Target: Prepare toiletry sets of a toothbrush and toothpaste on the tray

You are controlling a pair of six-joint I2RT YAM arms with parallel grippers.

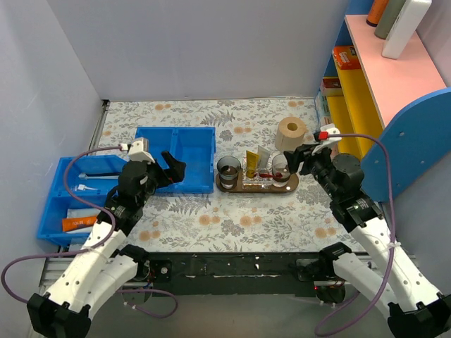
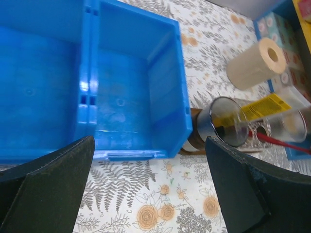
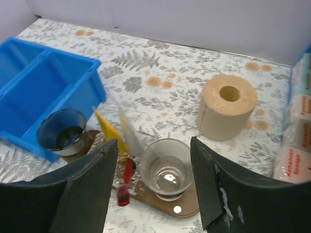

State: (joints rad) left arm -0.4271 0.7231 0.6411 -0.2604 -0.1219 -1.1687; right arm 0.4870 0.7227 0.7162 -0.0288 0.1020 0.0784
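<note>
The dark brown tray (image 1: 243,188) lies mid-table with a dark cup (image 1: 228,170) at its left end and a clear cup (image 3: 167,167) at its right end. Between the cups stand a yellow toothpaste (image 3: 109,131) tube and a paler tube (image 3: 129,130). A red toothbrush (image 3: 124,183) lies beside the clear cup, its head over the tray's near edge. My right gripper (image 3: 154,143) hovers open high above the clear cup and holds nothing. Over the tablecloth, at the near edge of the blue bin (image 2: 121,87), my left gripper (image 2: 149,145) stands wide open and empty.
A toilet roll (image 1: 290,132) stands behind the tray's right end. A second blue bin (image 1: 51,213) at the left holds an orange tube (image 1: 79,223) and white items. Blue and yellow shelves (image 1: 366,105) close off the right side.
</note>
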